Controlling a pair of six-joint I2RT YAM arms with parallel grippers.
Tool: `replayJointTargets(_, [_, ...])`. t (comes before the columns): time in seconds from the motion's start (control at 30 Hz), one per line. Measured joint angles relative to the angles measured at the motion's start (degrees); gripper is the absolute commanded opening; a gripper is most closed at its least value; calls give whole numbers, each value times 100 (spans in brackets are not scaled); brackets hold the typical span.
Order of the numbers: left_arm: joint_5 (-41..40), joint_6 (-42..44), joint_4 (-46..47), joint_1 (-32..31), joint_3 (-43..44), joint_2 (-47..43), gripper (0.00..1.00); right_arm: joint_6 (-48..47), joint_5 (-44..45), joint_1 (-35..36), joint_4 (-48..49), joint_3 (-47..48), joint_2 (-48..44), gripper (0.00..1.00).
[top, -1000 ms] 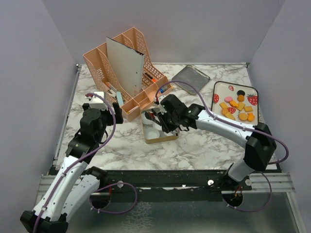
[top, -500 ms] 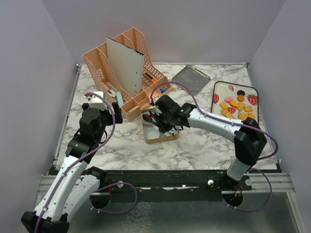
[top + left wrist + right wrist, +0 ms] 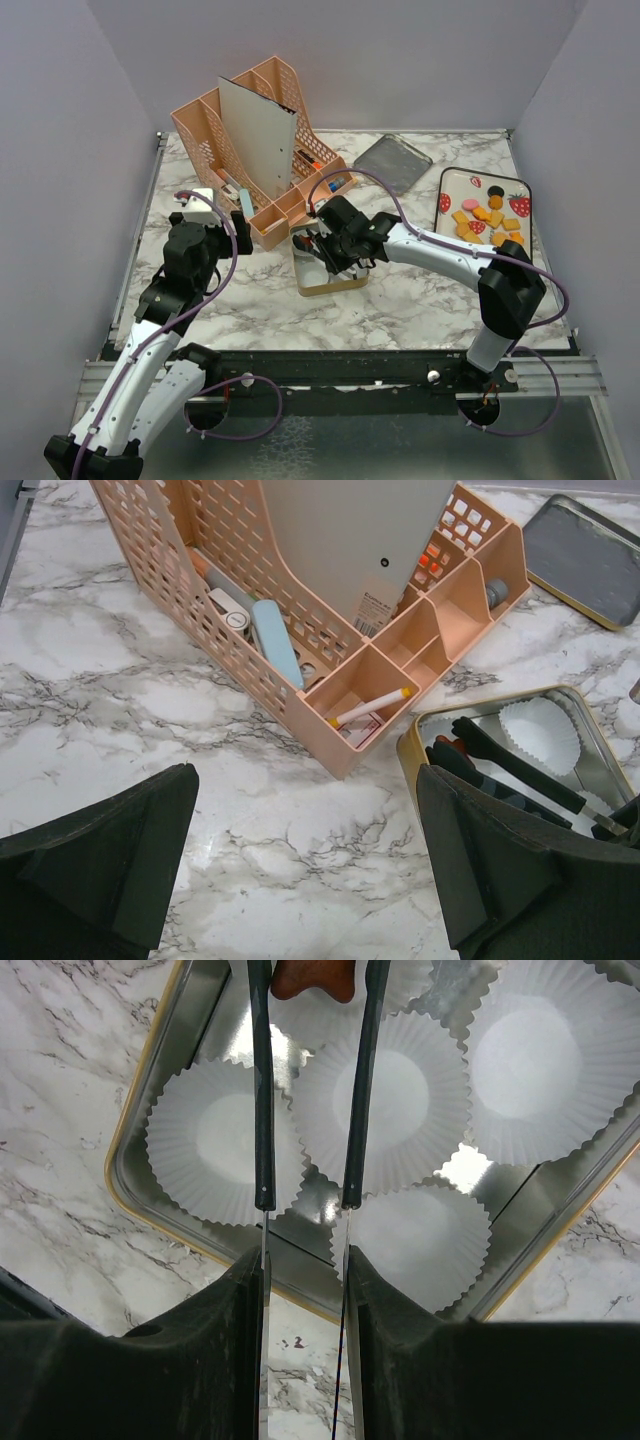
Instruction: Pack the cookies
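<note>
My right gripper (image 3: 337,246) (image 3: 305,1260) is shut on black tongs (image 3: 262,1110), which pinch a brown star cookie (image 3: 312,975) at their tips. The tongs hang over a gold-rimmed tin (image 3: 345,285) (image 3: 140,1185) holding several white paper cups (image 3: 392,1090). The tongs and tin also show in the left wrist view (image 3: 510,765). Several other cookies (image 3: 487,218), mostly orange squares with a pink and a dark round, lie on a strawberry-print tray (image 3: 448,182) at the right. My left gripper (image 3: 232,215) (image 3: 310,880) is open and empty above the marble, left of the tin.
A peach desk organizer (image 3: 255,150) (image 3: 300,630) with a grey board and small items stands behind the tin. The tin's grey lid (image 3: 392,160) lies at the back, left of the tray. Walls close the table on three sides.
My right gripper has moved a little left and farther over the tin with the tongs and cookie. The left arm has not moved.
</note>
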Motion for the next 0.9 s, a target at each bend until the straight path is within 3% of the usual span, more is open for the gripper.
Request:
replayJointTargets(0.57, [31, -15, 0, 26, 0, 4, 99, -7, 87, 26, 0, 0, 0, 45])
replayJointTargets(0.9, [37, -17, 0, 26, 0, 4, 99, -4, 87, 26, 0, 0, -2, 45])
